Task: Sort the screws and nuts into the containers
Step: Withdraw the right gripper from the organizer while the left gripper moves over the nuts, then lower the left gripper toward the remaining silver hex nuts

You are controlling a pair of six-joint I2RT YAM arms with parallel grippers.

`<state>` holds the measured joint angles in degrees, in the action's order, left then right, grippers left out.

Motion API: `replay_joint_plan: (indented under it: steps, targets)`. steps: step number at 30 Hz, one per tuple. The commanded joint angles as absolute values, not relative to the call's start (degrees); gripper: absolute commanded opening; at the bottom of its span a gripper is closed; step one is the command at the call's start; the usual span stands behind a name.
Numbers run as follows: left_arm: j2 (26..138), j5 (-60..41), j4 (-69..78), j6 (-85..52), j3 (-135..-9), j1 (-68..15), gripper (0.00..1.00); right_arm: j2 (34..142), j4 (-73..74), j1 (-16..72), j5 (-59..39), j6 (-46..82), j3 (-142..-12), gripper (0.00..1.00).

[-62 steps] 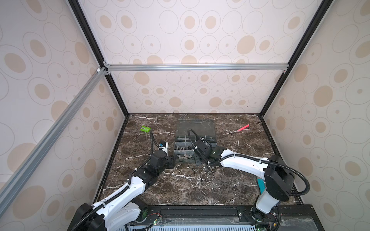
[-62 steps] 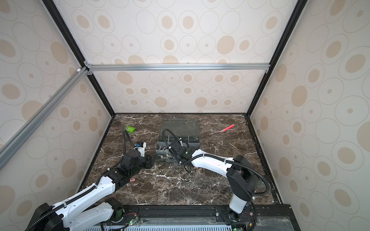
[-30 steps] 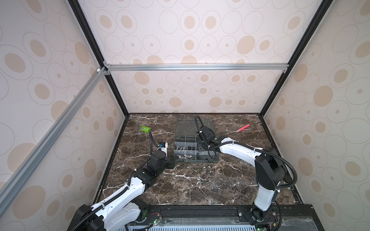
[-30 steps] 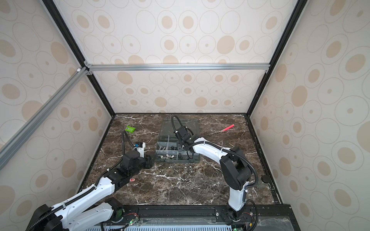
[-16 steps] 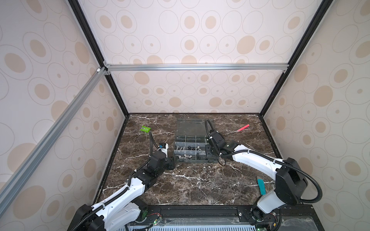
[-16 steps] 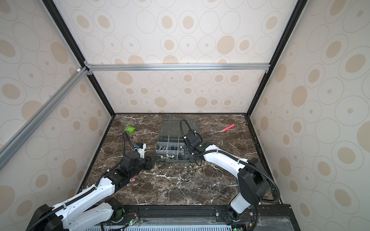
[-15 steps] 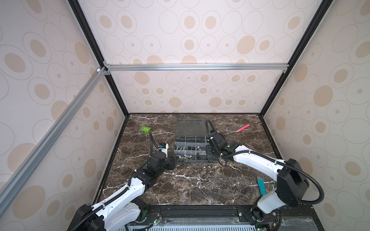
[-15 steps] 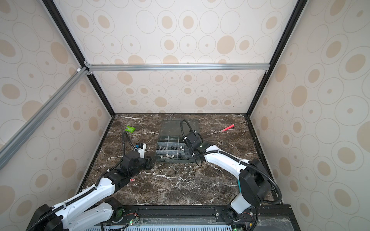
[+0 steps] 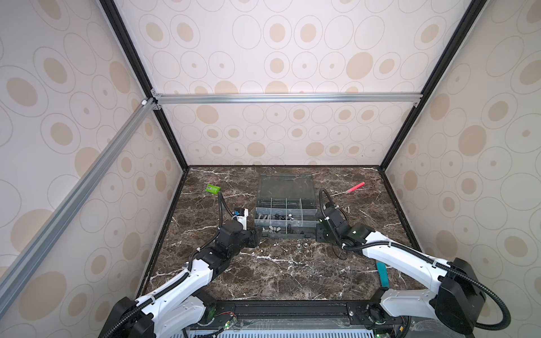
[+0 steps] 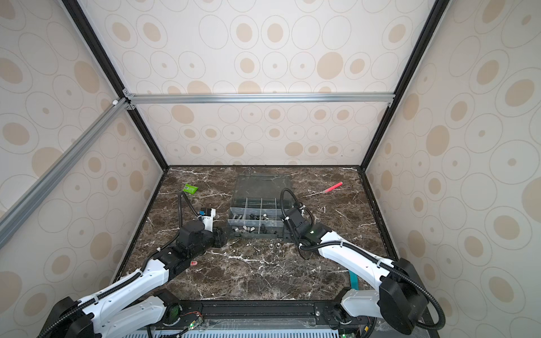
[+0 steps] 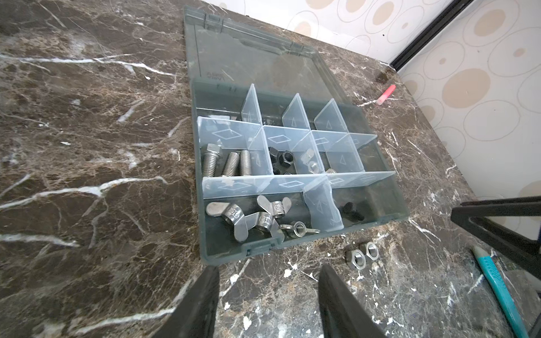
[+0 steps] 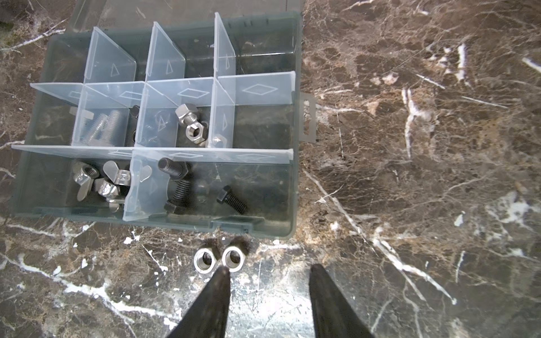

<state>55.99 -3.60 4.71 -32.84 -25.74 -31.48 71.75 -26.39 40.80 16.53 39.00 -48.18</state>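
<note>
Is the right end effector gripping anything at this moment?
No, the right end effector has its jaws apart and empty over the marble table, the two hex nuts lying loose on it.

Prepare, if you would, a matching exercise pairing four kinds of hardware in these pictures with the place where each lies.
Things
1. silver bolts
2. wing nuts
3. black bolts
4. loose hex nuts

Places (left and right as in both top views)
A. on the marble table, just outside the organizer box
B. middle row, leftmost cell
C. row nearest the robot, left cell
D. row nearest the robot, right cell

Pairs: 1-B, 2-C, 3-D, 4-A
</note>
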Motion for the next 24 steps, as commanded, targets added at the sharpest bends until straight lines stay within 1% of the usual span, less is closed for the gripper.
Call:
replay_joint_plan:
  steps: [1,12,17,24]
  targets:
    - [56.46,-4.83,6.05,-32.43,-27.02,-31.02,0.55,69.91,-29.05,40.81,18.81,41.46,-47.37,0.48]
    - [58.26,-8.17,4.91,-29.62,-28.17,-32.95,0.55,65.20,-31.63,40.82,20.49,44.88,-43.83,0.50]
    - [60.47,-7.67,5.90,-29.05,-28.43,-36.60,0.55,64.18,-32.74,40.82,20.56,46.28,-42.91,0.50]
    - [66.15,-5.55,5.14,-24.31,-31.94,-43.36,0.56,63.54,-33.18,40.78,20.91,47.28,-42.25,0.50]
